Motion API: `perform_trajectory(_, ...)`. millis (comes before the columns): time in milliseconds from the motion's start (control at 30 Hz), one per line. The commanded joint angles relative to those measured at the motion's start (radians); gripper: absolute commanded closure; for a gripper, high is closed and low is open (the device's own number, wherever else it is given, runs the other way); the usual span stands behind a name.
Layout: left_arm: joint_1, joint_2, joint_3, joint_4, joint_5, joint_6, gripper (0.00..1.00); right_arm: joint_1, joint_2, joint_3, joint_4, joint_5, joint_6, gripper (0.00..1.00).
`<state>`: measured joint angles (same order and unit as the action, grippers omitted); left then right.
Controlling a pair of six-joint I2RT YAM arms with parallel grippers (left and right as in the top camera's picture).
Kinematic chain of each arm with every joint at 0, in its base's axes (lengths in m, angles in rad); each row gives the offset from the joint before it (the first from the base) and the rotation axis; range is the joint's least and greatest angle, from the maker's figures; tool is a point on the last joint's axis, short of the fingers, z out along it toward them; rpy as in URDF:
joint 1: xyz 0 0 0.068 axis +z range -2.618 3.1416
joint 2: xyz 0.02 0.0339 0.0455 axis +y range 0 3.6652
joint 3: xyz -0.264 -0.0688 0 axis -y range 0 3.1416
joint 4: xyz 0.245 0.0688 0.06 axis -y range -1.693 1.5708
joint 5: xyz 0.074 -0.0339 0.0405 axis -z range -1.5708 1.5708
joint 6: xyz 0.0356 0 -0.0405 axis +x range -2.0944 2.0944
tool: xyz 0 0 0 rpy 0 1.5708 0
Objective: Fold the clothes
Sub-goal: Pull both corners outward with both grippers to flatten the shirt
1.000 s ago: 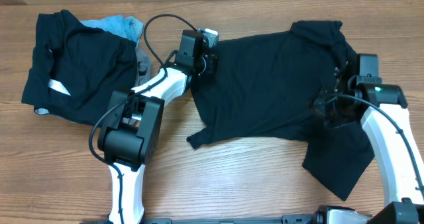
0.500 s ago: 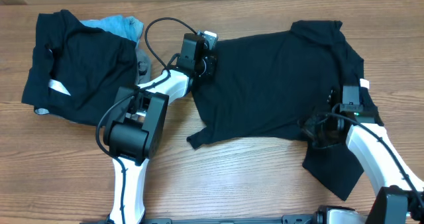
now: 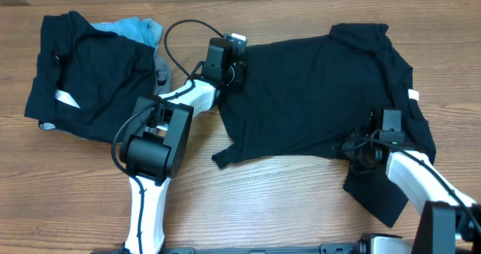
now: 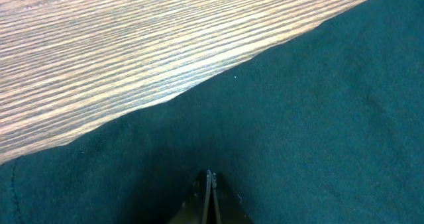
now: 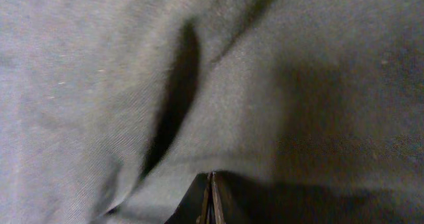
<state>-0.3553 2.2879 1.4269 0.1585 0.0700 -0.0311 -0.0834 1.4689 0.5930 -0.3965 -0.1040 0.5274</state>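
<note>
The black T-shirt [image 3: 308, 96] lies spread across the middle and right of the table, with a small white tag [image 3: 413, 95] at its right edge. My left gripper [image 3: 234, 68] is shut, its tips down in the fabric at the shirt's upper left corner, close to the shirt's edge [image 4: 218, 71]. My right gripper [image 3: 367, 145] is shut low on the shirt's right side. Creased fabric [image 5: 199, 118] bunches at its closed tips [image 5: 211, 177]. A loose flap [image 3: 383, 190] of the shirt hangs toward the front right.
A second black garment with a slanted white strip [image 3: 66, 98] is piled at the back left, with light-blue cloth [image 3: 139, 28] and grey cloth [image 3: 161, 66] beside it. Bare wood table [image 3: 285, 201] runs along the front.
My right gripper has moved toward the front and left along the shirt's right side, uncovering the white tag. My left gripper has stayed at the upper left corner.
</note>
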Motion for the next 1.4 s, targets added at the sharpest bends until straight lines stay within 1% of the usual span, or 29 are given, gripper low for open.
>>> perform_trajectory(0,0.006,0.041,0.002,-0.015,-0.037,0.011,0.96,0.007,0.104,-0.011,-0.006,0.006,-0.003,0.96)
perform_trajectory(100,0.029,0.041,0.002,-0.012,-0.075,0.047,0.96,0.006,0.168,-0.011,-0.043,0.007,-0.003,0.96)
perform_trajectory(200,0.067,0.041,0.002,0.012,-0.080,0.062,0.96,0.006,0.172,-0.011,-0.108,0.045,0.017,0.96)
perform_trajectory(400,0.132,0.041,0.005,0.105,-0.068,0.061,0.96,0.005,0.172,-0.010,-0.179,0.062,0.050,0.96)
perform_trajectory(433,0.135,0.041,0.011,0.109,-0.049,0.061,0.96,0.005,0.172,-0.009,-0.194,0.062,0.055,0.96)
perform_trajectory(500,0.134,0.041,0.018,0.109,-0.043,0.062,0.96,0.002,0.172,0.000,-0.220,0.070,0.109,0.96)
perform_trajectory(600,0.132,0.037,0.060,0.100,-0.043,0.090,0.96,0.002,0.172,0.035,-0.249,0.093,0.117,0.96)
perform_trajectory(700,0.132,-0.004,0.178,-0.013,-0.026,0.109,0.96,0.002,0.172,0.087,-0.312,0.093,0.117,0.96)
perform_trajectory(767,0.132,-0.038,0.257,-0.135,0.058,0.114,0.95,0.002,0.172,0.111,-0.333,0.093,0.117,0.96)
perform_trajectory(800,0.132,-0.049,0.293,-0.195,0.097,0.114,0.91,0.002,0.172,0.122,-0.338,0.093,0.117,0.96)
perform_trajectory(833,0.130,-0.062,0.331,-0.273,0.138,0.114,0.86,0.003,0.172,0.130,-0.340,0.092,0.116,0.96)
perform_trajectory(867,0.127,-0.071,0.352,-0.329,0.151,0.113,0.84,0.003,0.172,0.134,-0.340,0.093,0.116,0.96)
perform_trajectory(900,0.122,-0.080,0.374,-0.401,0.152,0.111,0.95,0.003,0.172,0.135,-0.339,0.093,0.116,0.96)
perform_trajectory(1000,0.091,-0.084,0.406,-0.575,0.103,0.064,0.96,0.003,0.172,0.135,-0.338,0.095,0.093,0.96)
perform_trajectory(1100,0.049,-0.084,0.406,-0.628,0.069,0.046,0.96,0.003,0.172,0.135,-0.335,0.096,0.093,0.96)
perform_trajectory(1233,-0.014,-0.083,0.413,-0.695,-0.018,0.038,0.96,0.003,0.172,0.135,-0.338,0.095,0.094,0.96)
perform_trajectory(1300,-0.026,-0.051,0.413,-0.686,-0.080,0.050,0.96,0.003,0.172,0.135,-0.339,0.091,0.093,0.96)
perform_trajectory(1367,-0.025,-0.019,0.413,-0.678,-0.081,0.053,0.96,0.003,0.172,0.135,-0.342,0.077,0.094,0.96)
